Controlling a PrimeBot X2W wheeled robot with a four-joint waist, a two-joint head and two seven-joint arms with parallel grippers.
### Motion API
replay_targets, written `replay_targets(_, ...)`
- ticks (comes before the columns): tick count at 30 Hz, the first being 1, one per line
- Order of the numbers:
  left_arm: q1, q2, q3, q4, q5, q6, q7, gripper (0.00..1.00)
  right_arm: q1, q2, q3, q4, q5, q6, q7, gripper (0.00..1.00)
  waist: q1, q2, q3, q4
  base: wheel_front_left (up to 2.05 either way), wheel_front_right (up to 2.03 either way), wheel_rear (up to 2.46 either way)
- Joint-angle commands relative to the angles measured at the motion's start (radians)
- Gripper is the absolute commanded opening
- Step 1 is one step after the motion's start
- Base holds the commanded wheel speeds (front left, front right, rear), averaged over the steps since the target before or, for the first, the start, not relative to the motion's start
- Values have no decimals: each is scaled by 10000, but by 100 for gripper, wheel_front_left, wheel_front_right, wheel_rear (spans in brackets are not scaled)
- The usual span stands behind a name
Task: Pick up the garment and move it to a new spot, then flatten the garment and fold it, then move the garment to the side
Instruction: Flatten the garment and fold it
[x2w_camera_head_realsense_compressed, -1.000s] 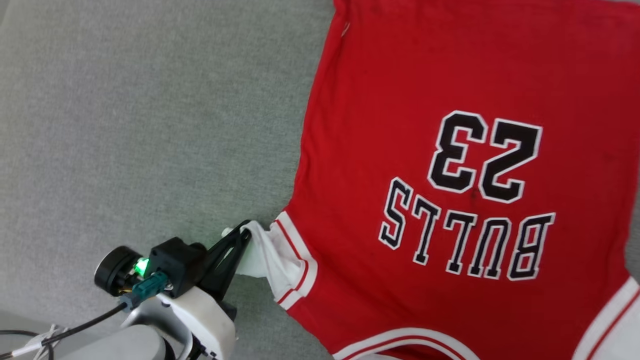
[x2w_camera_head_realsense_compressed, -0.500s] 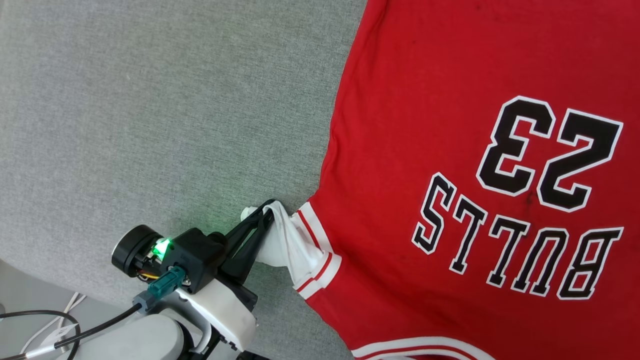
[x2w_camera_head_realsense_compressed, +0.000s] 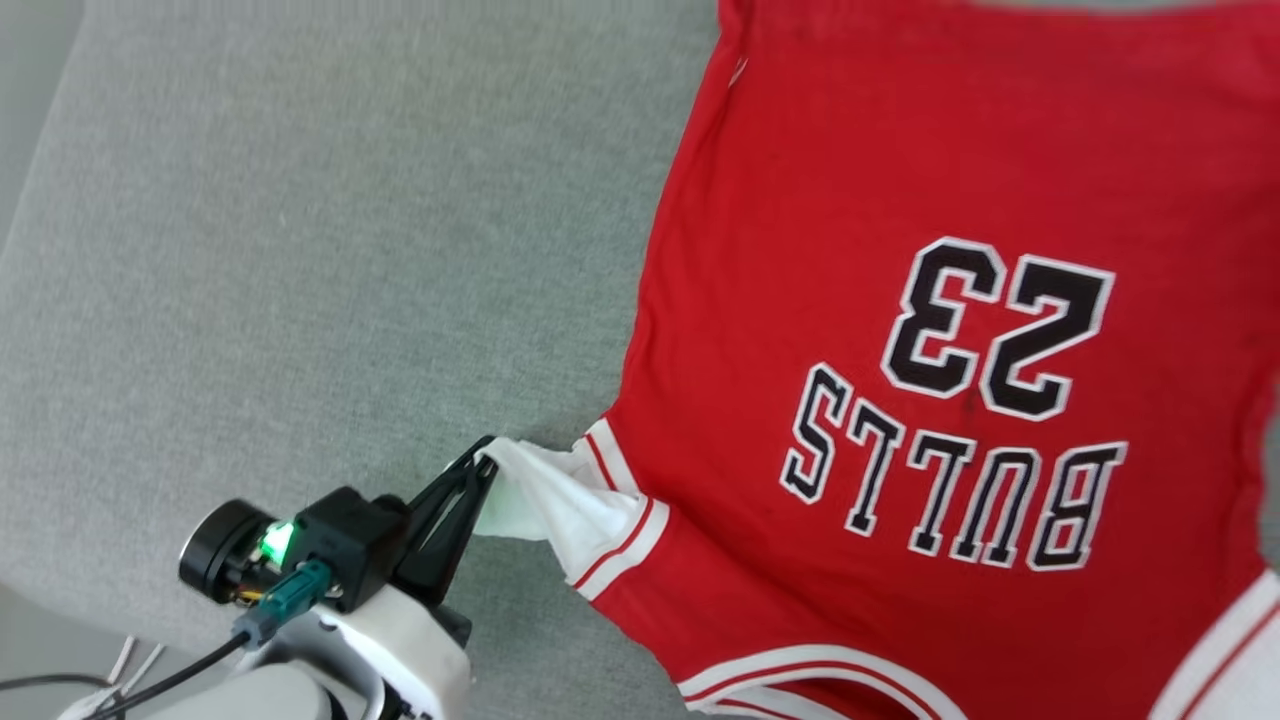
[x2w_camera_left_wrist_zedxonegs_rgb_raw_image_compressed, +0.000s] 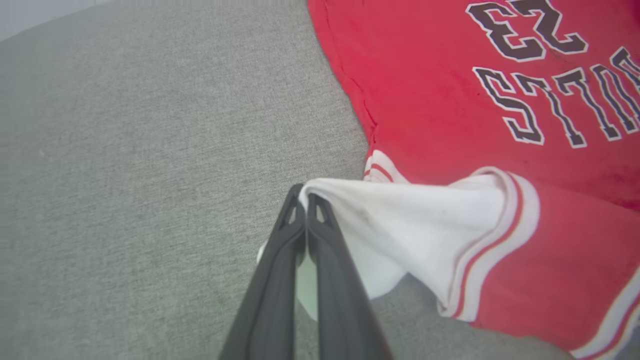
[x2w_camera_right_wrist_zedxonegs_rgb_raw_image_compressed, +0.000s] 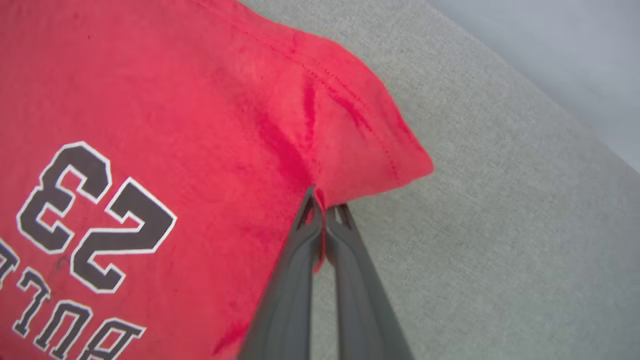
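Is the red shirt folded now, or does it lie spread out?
Spread out. The garment lies mostly flat on the gray fabric surface with the whole BULLS 23 print showing; the left gripper pinches its white sleeve.

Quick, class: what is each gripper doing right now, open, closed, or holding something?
Left gripper: closed, holding the garment by its white sleeve.
Right gripper: closed, pinching the garment's red edge.

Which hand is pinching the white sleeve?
The left hand, shut on the bunched white sleeve of the garment; the right hand pinches a red edge near the hem corner instead.
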Motion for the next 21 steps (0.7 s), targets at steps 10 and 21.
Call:
replay_targets(10, 969, 519, 14, -197, -537, 416, -98, 0, 3966, -2165, -244, -2535, 1642, -7, -1358, 0, 0, 0, -1933, -1294, 0, 0, 0)
replay_targets(21, 1608, 805, 8, -241, -890, 572, -206, 0, 11295, -2063, -2339, -2524, 1917, -7, -2864, 0, 0, 0, -2555, -1923, 0, 0, 0)
